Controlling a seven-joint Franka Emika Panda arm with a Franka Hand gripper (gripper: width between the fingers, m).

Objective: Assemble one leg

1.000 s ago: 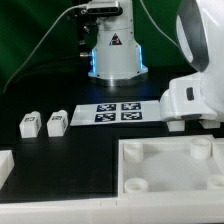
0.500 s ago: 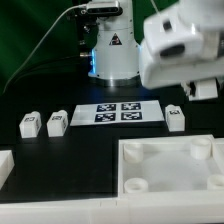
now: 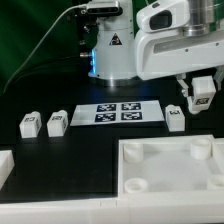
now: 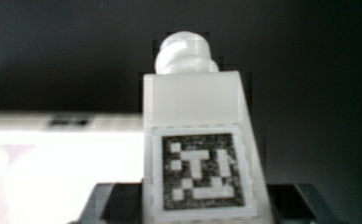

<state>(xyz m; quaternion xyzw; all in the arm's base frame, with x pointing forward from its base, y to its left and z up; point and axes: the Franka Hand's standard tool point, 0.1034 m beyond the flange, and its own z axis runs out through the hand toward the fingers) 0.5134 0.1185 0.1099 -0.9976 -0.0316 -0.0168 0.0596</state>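
Note:
My gripper (image 3: 202, 98) is shut on a leg (image 3: 203, 90), a small white block with a black-and-white tag, and holds it above the table at the exterior view's right. In the wrist view the held leg (image 4: 197, 140) stands between the dark jaws of my gripper (image 4: 199, 205), tag facing the camera and its round peg pointing away. A second leg (image 3: 175, 118) lies on the black table just below and to the left of the gripper. Two more legs (image 3: 30, 124) (image 3: 57, 122) lie side by side at the left.
The large white panel (image 3: 170, 170) with round corner sockets lies at the front right. The marker board (image 3: 120, 112) lies in the middle in front of the robot base (image 3: 113, 50). A white part (image 3: 5, 165) shows at the front left edge.
The arm has risen from low over the table at the right and now holds a leg in the air. The leg lying beside it has come into view.

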